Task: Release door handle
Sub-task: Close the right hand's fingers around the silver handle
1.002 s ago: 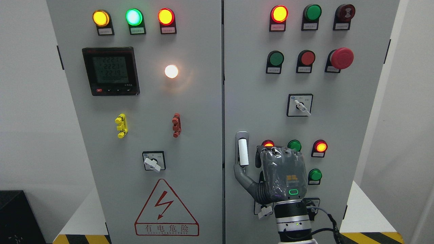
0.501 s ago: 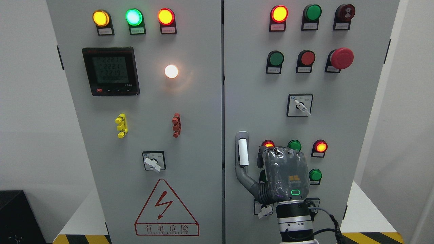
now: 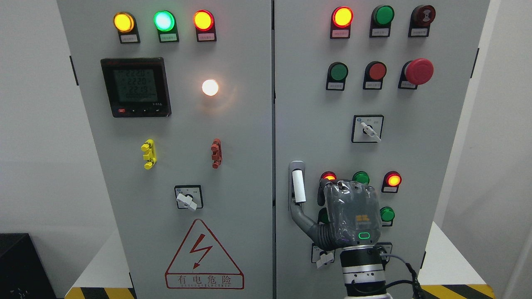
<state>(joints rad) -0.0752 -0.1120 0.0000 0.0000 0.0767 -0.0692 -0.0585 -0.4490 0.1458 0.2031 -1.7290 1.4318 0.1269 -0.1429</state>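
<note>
The door handle (image 3: 298, 186) is a white upright bar in a grey recess at the left edge of the cabinet's right door (image 3: 316, 124). My right hand (image 3: 351, 214) rises from the bottom edge just right of the handle, its back toward me. Its fingers (image 3: 322, 193) are loosely bent toward the door, apart from the bar and holding nothing. The thumb (image 3: 301, 216) stretches out left and reaches the recess just under the bar's lower end. My left arm is out of view.
Lit lamps and push buttons (image 3: 392, 180) crowd the door around and behind the hand, with a selector switch (image 3: 368, 128) above and a red mushroom button (image 3: 419, 71) higher up. The left door (image 3: 187, 124) carries a meter, a switch and a warning triangle.
My right hand has drifted slightly to the right, its thumb sliding with it along the handle's lower end. The door and handle have not moved.
</note>
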